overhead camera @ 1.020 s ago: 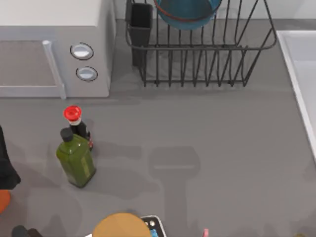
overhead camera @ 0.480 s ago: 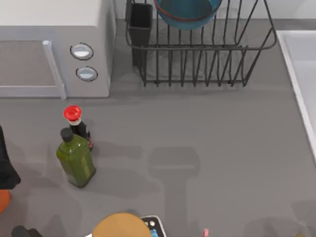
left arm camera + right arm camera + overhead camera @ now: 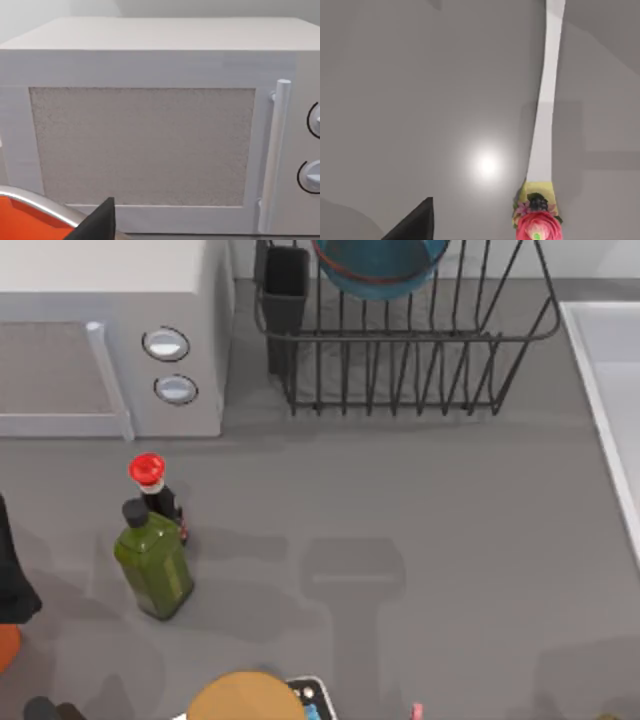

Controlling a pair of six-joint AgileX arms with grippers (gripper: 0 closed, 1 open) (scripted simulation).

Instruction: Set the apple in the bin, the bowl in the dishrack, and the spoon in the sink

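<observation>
The teal-blue bowl (image 3: 380, 265) with its reddish rim rests inside the black wire dishrack (image 3: 410, 335) at the table's far middle. The pale sink (image 3: 612, 390) runs along the right edge. The spoon (image 3: 543, 125) lies flat on the grey table, with a long white handle and a pink flower ornament at one end. Its pink tip (image 3: 415, 710) pokes in at the near edge. A dark part of my right gripper (image 3: 415, 224) hovers beside the spoon, apart from it. A dark part of my left gripper (image 3: 97, 225) faces the microwave. The apple is out of view.
A grey microwave (image 3: 110, 340) fills the far left. A green bottle (image 3: 155, 565) and a red-capped dark bottle (image 3: 150, 485) stand in front of it. An orange metal-rimmed container (image 3: 30, 220) is at the left edge. A tan round object (image 3: 245, 698) sits at the near edge.
The shadow at the table's near right corner has spread farther onto the table. None of the objects has moved.
</observation>
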